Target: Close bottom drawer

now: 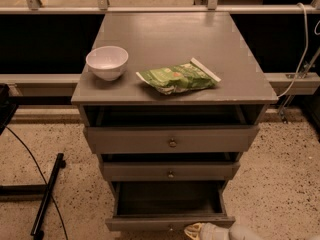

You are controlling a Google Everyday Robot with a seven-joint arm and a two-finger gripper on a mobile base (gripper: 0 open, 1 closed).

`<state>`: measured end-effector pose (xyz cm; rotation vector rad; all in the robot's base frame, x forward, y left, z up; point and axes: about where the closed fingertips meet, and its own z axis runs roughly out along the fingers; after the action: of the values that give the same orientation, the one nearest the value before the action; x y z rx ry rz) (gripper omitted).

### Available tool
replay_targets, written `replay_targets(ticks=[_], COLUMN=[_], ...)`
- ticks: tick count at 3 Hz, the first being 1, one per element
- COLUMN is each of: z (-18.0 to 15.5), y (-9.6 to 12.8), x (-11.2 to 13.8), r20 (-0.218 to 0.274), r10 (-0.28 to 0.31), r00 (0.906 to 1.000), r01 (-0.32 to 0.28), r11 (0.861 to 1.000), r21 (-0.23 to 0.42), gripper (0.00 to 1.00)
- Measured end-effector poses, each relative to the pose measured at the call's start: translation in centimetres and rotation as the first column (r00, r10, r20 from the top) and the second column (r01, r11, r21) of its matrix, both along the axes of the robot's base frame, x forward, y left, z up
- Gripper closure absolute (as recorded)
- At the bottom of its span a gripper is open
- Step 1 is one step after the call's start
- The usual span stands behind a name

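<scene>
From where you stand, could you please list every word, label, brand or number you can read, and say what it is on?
Green snack bag: it carries printing, but it is too blurred to read.
White bowl: no text.
Cabinet: no text or signs.
Claw, at the lower edge just in front of the open bottom drawer: no readable marking.
Nothing here can be quoted.
</scene>
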<state>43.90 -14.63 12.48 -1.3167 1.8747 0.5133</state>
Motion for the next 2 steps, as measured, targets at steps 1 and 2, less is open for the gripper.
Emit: replay_targets(ticks=[1,2], z=[0.0,0.2], y=[0.1,0.9], x=[0.0,1.8], r20=[0.001,0.086], r10=[0.000,-0.024], r00=[1.0000,0.9960], r01=[0.000,0.021], r11=[1.000,0.999], r21=[0.002,0.033], gripper=[1.00,1.00])
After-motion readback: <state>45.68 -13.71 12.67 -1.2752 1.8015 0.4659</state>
